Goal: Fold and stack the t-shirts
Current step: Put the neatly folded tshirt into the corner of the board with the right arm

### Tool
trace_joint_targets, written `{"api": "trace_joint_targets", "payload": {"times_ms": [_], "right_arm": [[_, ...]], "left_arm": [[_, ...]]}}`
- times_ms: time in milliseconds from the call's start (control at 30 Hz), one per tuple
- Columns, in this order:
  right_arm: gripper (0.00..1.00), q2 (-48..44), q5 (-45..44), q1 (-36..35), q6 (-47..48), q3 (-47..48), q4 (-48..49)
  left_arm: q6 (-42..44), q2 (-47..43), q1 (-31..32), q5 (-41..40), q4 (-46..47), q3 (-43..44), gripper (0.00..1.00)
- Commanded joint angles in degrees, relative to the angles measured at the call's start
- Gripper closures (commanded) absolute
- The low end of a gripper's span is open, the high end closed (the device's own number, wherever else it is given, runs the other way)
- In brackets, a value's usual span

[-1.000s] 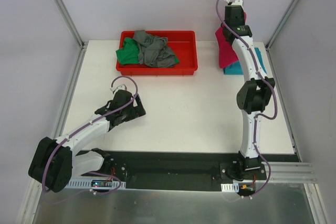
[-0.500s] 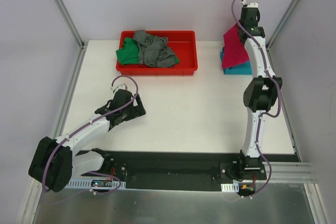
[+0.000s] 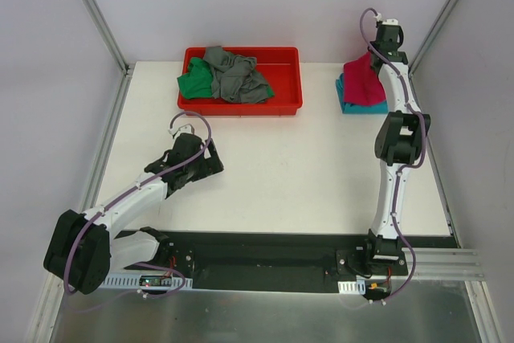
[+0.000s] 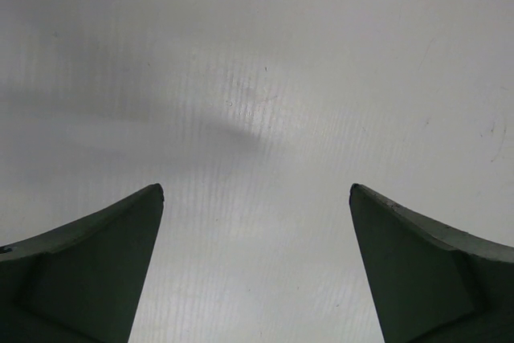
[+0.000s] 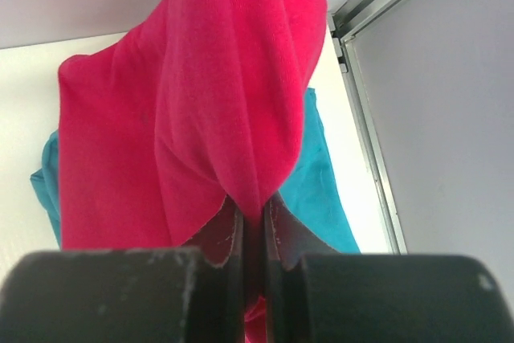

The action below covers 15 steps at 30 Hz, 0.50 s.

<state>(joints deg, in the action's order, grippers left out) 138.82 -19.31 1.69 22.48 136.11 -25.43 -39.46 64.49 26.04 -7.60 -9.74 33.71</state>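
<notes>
White table: a rectangular red plastic tray at far centre holds a crumpled grey t-shirt beside a green t-shirt. At the far right corner, a magenta-pink t-shirt drapes in soft folds over a flat teal t-shirt, its fabric pinched in the clenched right gripper. The left gripper gapes over bare table.

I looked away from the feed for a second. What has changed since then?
The right gripper, shut on the pink shirt, swung right toward the far corner. It dragged the shirt across, so more of it now lies over the teal shirt. The left gripper stayed open over the table and barely shifted. The green shirt and grey shirt in the red tray did not move.
</notes>
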Motion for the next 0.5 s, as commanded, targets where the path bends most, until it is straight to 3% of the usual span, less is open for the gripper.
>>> {"api": "trace_joint_targets", "payload": {"times_ms": [0,167,333,400,467], "right_arm": [[1.00,-0.13,2.08,1.82,-1.91,0.64,5.39],[0.98,1.01,2.17,3.05,-1.92,0.56,7.32],[0.81,2.59,1.30,4.02,-1.30,0.47,9.08],[0.64,3.55,0.07,4.37,-1.47,0.73,9.52],[0.35,4.08,-0.73,4.63,-2.00,0.65,9.52]], "left_arm": [[0.97,0.64,-0.03,-1.02,0.42,2.41,0.01],[0.97,1.34,-0.03,-0.84,0.42,3.02,0.01],[0.97,1.43,-0.03,-0.58,0.07,3.46,0.01],[0.97,1.60,-0.03,-0.58,-0.02,3.55,0.01],[1.05,1.60,-0.03,-0.40,0.07,3.73,0.01]]}}
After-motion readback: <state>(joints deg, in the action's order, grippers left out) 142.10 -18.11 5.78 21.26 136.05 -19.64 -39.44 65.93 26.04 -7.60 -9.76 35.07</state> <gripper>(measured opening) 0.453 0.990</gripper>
